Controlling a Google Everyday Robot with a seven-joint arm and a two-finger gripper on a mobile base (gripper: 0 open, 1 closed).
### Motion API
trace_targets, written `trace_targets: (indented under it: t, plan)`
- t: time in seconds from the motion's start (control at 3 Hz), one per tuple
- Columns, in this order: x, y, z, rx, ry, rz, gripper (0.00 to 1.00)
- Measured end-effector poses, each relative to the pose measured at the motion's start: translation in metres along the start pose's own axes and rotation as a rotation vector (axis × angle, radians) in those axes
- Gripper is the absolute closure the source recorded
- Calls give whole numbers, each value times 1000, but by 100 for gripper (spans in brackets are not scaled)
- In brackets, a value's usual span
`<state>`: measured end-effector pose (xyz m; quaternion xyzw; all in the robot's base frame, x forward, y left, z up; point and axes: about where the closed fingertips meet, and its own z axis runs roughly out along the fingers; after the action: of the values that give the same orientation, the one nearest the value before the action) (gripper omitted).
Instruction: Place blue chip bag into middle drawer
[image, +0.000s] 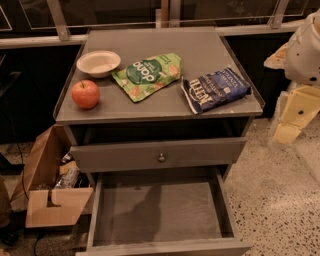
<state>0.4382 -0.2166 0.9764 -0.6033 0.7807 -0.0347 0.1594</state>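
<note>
The blue chip bag lies flat on the right side of the grey cabinet top, near the right front corner. It is navy foil with white lettering. The middle drawer is pulled out wide below; its flat grey floor is bare. My gripper, pale yellow under a white arm, hangs at the right edge of the view. It is beside the cabinet, to the right of the bag and higher, and touches nothing.
A light green pouch, a white bowl and a red apple share the cabinet top. A drawer front with a round knob sits above the open drawer. An open cardboard box stands on the floor at left.
</note>
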Motion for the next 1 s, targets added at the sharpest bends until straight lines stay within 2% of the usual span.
trace_targets:
  t: [0.33,0.67,1.0]
  plan:
    - [0,-1,0,2,-2,-1,0]
    - [-4,-17,5,13,-19,-30,0]
    - [-11,-42,19,15,-16,-103,0]
